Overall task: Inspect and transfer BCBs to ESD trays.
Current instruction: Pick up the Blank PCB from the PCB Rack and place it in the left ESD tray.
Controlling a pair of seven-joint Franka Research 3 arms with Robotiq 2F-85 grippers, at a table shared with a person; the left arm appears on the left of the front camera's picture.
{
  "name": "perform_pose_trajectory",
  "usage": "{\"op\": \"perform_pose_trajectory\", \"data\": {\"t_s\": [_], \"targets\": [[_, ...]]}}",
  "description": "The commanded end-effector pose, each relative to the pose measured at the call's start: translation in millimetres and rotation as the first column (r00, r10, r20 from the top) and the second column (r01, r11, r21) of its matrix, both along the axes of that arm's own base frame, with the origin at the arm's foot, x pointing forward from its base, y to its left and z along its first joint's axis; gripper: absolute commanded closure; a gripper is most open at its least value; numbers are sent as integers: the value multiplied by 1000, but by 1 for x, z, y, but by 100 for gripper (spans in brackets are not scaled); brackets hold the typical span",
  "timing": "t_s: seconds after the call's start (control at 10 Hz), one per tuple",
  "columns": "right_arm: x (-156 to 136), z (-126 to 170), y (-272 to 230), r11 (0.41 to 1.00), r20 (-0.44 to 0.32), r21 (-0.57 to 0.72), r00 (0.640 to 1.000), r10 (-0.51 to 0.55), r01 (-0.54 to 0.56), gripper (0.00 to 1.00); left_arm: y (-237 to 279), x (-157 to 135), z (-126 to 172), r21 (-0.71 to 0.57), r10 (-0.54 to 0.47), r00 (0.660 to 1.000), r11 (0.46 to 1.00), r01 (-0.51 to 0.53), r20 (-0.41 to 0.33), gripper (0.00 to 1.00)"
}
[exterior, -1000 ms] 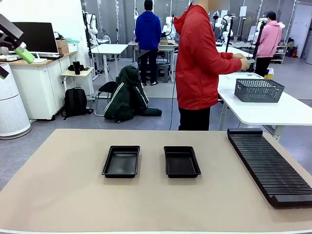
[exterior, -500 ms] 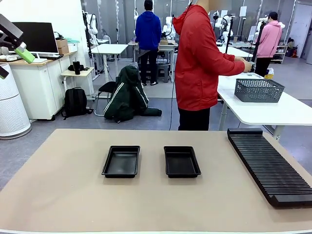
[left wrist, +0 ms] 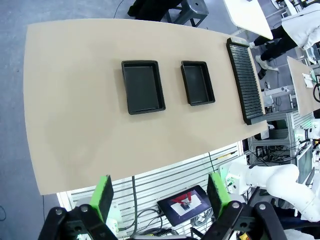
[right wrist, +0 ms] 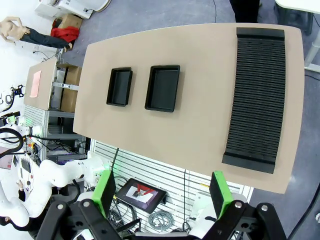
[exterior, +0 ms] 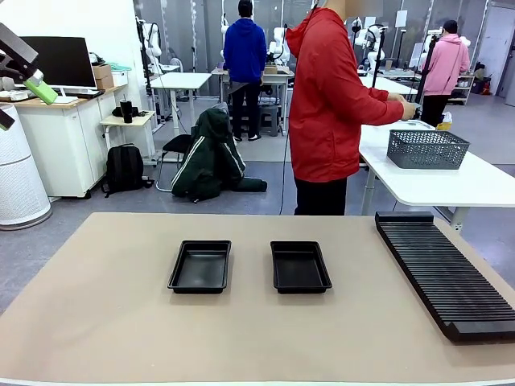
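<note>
Two black ESD trays (exterior: pixel 199 266) (exterior: pixel 300 266) lie side by side, empty, in the middle of the tan table (exterior: pixel 105 322). The BCBs are out of view. High at the picture's upper left, my left gripper (exterior: pixel 22 104) hangs open well away from the table. From far above, its own camera looks down between its spread green fingertips (left wrist: pixel 105 196) onto the trays (left wrist: pixel 143 87) (left wrist: pixel 198 82). My right gripper (right wrist: pixel 161 192) is open too, just as high, with both trays (right wrist: pixel 119 86) (right wrist: pixel 162 88) far below it.
A long black slotted rack (exterior: pixel 447 273) runs along the table's right side. A person in a red jacket (exterior: pixel 330 104) stands beyond the far edge, turned toward a white side table with a dark mesh basket (exterior: pixel 426 149).
The person's hand has moved slightly further right over the white side table. Both grippers and the trays have stayed where they were.
</note>
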State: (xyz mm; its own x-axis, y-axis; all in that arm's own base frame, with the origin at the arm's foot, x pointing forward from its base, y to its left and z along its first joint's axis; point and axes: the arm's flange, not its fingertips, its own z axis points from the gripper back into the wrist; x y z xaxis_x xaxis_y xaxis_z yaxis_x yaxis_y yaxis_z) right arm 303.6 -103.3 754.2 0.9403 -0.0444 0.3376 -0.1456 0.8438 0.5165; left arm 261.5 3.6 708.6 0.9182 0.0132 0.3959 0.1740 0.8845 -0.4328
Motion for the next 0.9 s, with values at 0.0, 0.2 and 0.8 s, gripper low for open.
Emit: {"op": "perform_pose_trajectory", "data": {"t_s": [0.0,0.2,0.8], "targets": [[-2,0,2,1000,4,4,1000,10,-10,0,0,1,0,-5,-5,1000,1000,5,8,0],[-2,0,2,1000,4,4,1000,10,-10,0,0,1,0,-5,-5,1000,1000,5,8,0],[-2,0,2,1000,4,4,1000,10,-10,0,0,1,0,-5,-5,1000,1000,5,8,0]]}}
